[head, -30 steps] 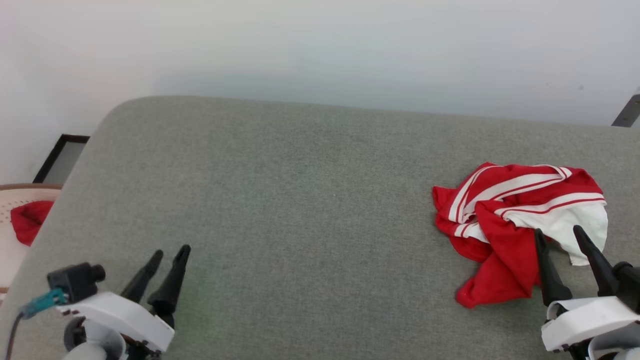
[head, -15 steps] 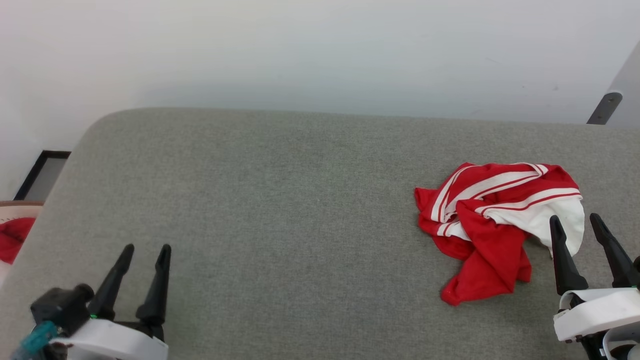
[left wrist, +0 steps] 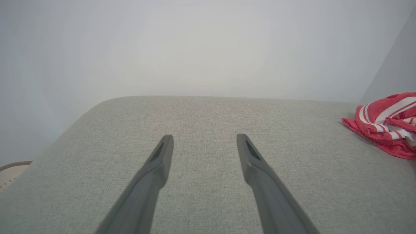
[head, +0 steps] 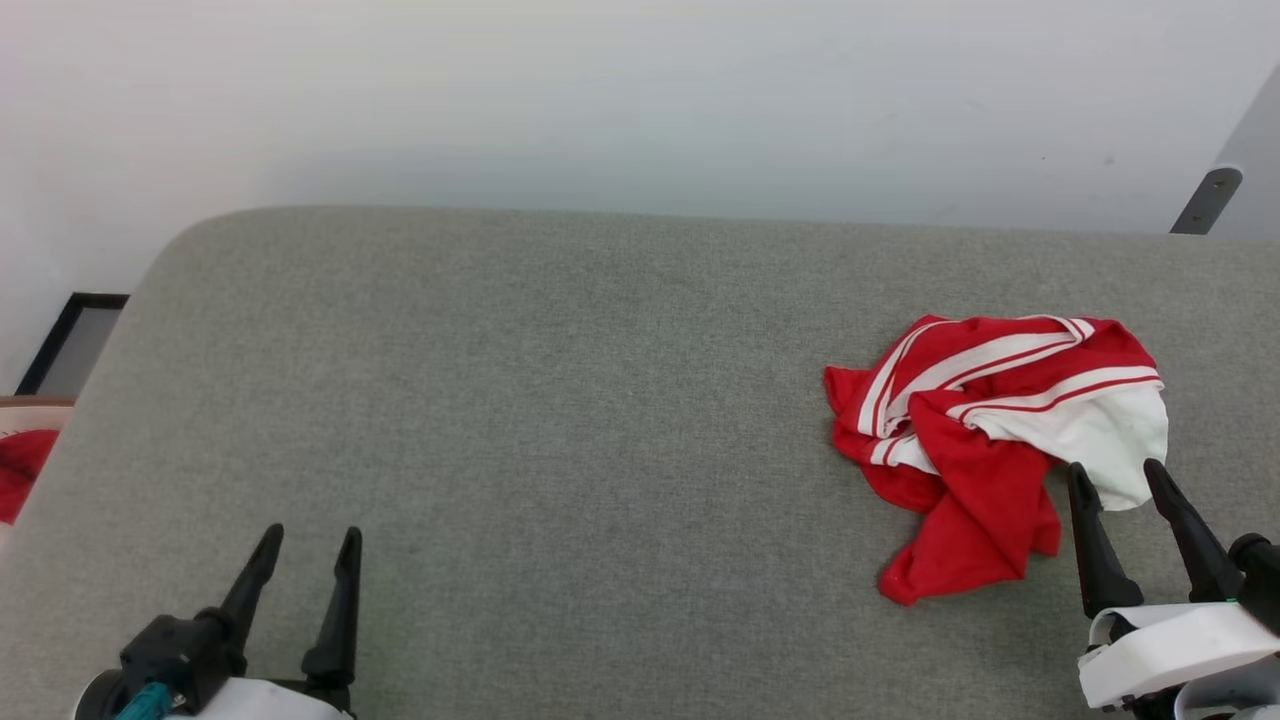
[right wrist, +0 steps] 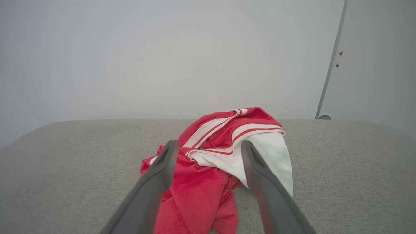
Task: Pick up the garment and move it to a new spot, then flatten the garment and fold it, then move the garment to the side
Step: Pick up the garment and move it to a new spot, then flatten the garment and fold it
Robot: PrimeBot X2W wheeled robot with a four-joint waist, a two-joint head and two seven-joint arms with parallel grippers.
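Grey fabric cushion (head: 560, 400), plain white wall (head: 600, 100) behind — garment (head: 990, 440) crumpled on it (right side); left gripper (head: 311, 533) and right gripper (head: 1114, 468) both spread wide, empty.

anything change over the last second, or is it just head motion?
Mostly the head camera shifting. The left gripper turned: its fingers, slanted before, now point nearly straight up the head view. Nothing was grabbed or released. Unchanged: both grippers open, right gripper at the garment's near edge, garment in the same crumpled heap on the grey surface.
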